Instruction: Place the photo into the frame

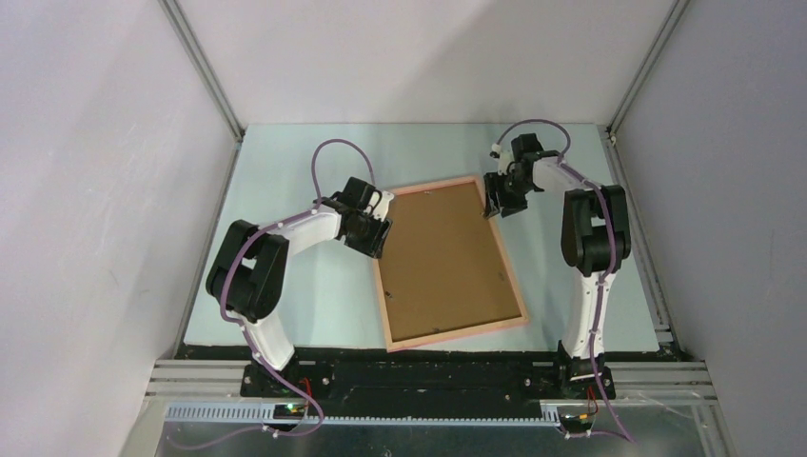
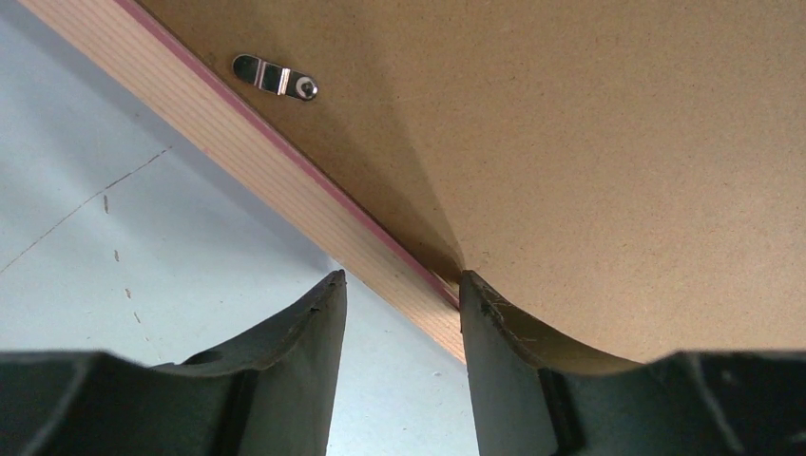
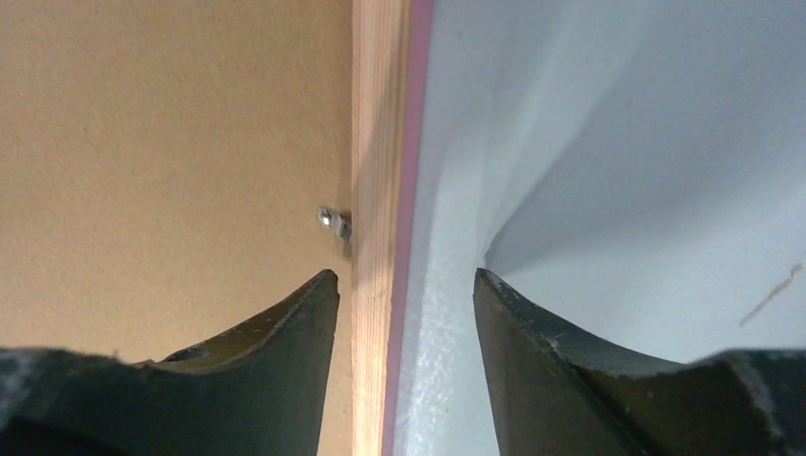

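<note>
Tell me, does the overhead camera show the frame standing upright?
No, the frame lies flat on the table with its brown backing board facing up.

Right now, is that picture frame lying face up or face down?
Face down: the frame lies flat on the table with its brown backing board and a metal clip facing up.

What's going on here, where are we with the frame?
The frame lies face down on the table, with the brown backing board sitting in it. Both arms are near its far end. The left gripper straddles the left rail and the right gripper straddles the right rail, the left with jaws closed on the wood, the right with jaws open around it, not clamped. The photo shows in no view, so I can't tell whether it is already under the board.
</note>
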Action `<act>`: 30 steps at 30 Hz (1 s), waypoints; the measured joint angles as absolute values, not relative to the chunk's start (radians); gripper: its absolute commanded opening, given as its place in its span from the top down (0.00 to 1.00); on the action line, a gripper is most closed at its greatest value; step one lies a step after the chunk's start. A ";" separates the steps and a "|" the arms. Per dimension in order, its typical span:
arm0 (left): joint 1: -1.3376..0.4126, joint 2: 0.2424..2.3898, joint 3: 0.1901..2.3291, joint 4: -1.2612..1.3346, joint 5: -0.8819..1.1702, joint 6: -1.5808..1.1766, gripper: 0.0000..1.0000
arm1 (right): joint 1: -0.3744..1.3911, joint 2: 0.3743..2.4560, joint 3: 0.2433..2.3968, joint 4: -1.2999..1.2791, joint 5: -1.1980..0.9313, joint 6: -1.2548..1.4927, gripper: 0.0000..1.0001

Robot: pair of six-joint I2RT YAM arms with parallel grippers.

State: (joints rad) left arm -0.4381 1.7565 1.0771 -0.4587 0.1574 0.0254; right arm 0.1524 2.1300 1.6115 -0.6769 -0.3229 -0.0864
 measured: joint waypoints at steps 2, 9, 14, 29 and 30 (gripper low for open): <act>-0.438 1.758 1.077 -0.459 0.157 0.024 0.48 | 0.145 2.107 1.587 -0.678 -0.323 -0.091 0.38; -0.438 1.766 1.089 -0.467 0.156 0.022 0.48 | 0.122 1.951 1.438 -0.676 -0.330 -0.126 0.33; -0.437 1.779 1.104 -0.476 0.157 0.008 0.48 | 0.125 1.843 1.289 -0.682 -0.339 -0.160 0.31; -0.435 1.790 1.115 -0.477 0.161 -0.027 0.48 | 0.219 1.689 1.028 -0.712 -0.318 -0.237 0.30; -0.435 1.790 1.115 -0.477 0.161 -0.027 0.48 | 0.222 1.684 1.024 -0.712 -0.313 -0.238 0.31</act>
